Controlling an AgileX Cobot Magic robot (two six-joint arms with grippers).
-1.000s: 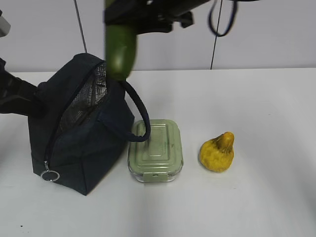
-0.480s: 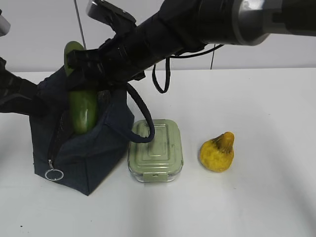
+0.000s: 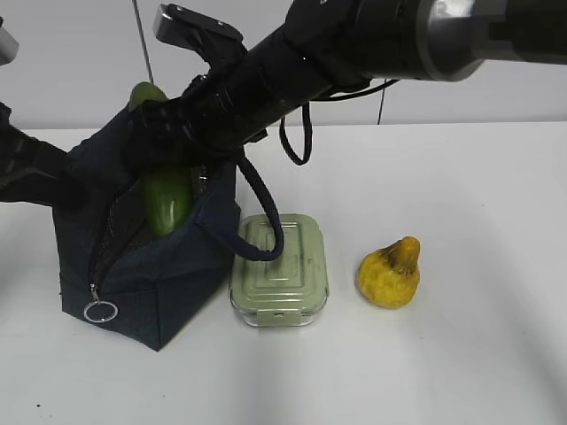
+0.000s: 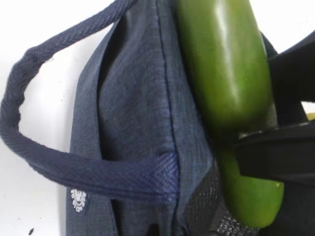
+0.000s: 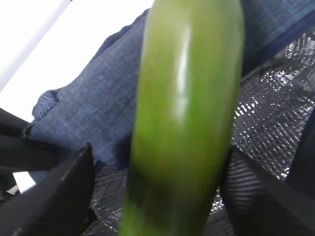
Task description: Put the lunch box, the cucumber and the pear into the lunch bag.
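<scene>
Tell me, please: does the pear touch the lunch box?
Apart. The exterior view shows bare white table between the pear and the lunch box.

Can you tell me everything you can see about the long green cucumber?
The cucumber is long, smooth and shiny green with rounded ends. It stands nearly upright, its lower part inside the open mouth of the navy lunch bag against the silvery lining, its top poking out above. The right gripper sits around its middle with a black finger on each side; the jaws look spread, so it may be letting go.
</scene>
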